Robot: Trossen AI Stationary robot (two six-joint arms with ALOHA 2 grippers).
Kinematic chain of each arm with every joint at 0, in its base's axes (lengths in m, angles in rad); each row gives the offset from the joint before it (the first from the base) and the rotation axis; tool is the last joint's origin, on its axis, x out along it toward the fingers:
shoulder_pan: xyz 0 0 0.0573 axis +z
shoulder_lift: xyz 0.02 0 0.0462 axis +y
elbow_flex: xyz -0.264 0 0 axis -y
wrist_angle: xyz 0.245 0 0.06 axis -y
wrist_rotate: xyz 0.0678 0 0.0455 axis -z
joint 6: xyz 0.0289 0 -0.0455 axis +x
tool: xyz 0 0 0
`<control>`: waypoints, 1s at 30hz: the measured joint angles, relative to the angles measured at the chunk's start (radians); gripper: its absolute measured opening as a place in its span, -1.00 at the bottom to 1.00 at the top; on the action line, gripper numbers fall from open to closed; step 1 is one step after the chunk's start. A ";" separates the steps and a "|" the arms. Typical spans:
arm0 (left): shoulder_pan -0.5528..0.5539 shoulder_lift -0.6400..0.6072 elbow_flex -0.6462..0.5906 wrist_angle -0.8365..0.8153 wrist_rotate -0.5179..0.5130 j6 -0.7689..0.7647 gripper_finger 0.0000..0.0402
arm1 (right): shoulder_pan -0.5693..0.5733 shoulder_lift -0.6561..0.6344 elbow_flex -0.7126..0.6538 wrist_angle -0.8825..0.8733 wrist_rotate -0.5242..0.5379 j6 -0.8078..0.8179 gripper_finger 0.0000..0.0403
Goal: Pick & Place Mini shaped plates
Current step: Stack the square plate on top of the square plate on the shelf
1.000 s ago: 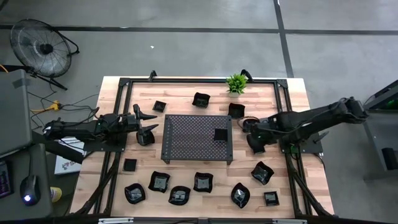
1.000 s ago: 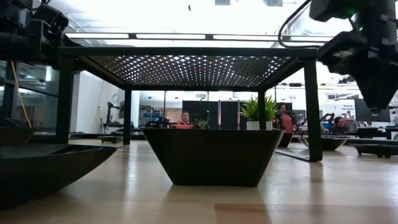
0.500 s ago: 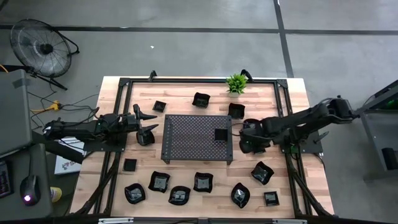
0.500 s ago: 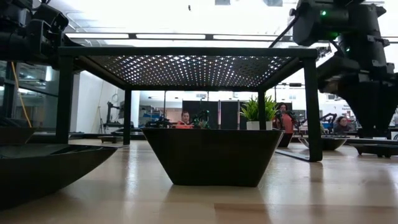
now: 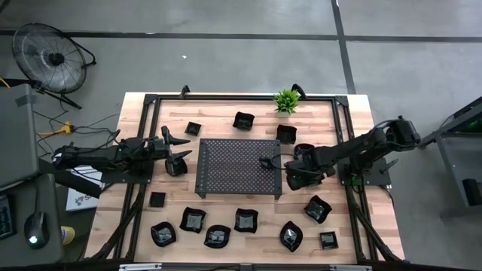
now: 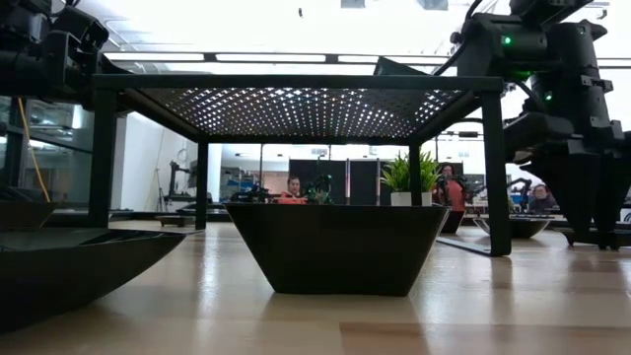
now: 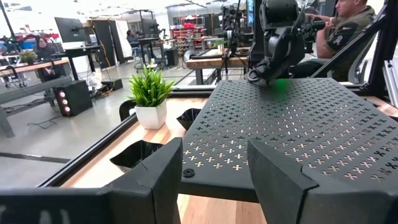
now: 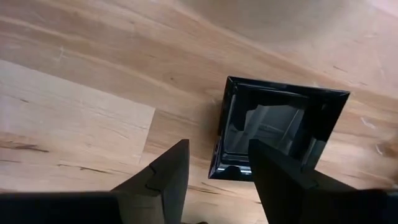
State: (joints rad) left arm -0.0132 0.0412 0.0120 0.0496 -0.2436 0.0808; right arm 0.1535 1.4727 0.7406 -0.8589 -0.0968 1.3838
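Several glossy black mini plates lie on the wooden table: a near row (image 5: 245,220) and a few at the far side (image 5: 242,120). One square plate (image 5: 266,161) sits on the perforated tray (image 5: 230,165). My right gripper (image 5: 291,178) is open, just right of the tray and low over the table (image 6: 592,212). Below it a square plate (image 8: 283,124) rests flat on the wood, hidden in the high view. One rim of that plate (image 8: 217,140) lies between the open fingers (image 8: 217,163); I cannot tell whether they touch it. My left gripper (image 5: 179,151) waits open, left of the tray (image 7: 214,155).
The raised perforated tray (image 6: 296,99) stands on legs at the table's middle. A small green plant (image 5: 286,99) stands at the far edge. A black frame (image 5: 143,135) borders the table. Bare wood lies between the tray and the near row of plates. People sit in the room beyond.
My right gripper has moved toward the table's left, up to the tray's right edge, and has come down close to the tabletop. Its arm has bent in over the table. The plate on the tray has tipped up. Nothing else has moved.
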 joint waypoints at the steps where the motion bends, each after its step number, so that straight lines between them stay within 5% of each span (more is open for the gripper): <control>1: 0.000 0.000 0.000 0.000 0.000 0.000 -0.12 | 0.000 -0.001 0.000 0.001 -0.003 0.000 -0.20; 17: 0.000 0.000 0.000 0.000 0.000 0.000 -0.12 | 0.008 -0.082 0.000 -0.010 -0.003 0.004 -0.18; 30: 0.000 0.000 0.000 0.000 0.000 0.000 -0.12 | 0.170 -0.101 0.010 -0.021 0.096 0.048 -0.18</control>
State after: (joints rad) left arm -0.0132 0.0411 0.0120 0.0495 -0.2436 0.0808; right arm 0.3234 1.3716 0.7506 -0.8797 -0.0012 1.4315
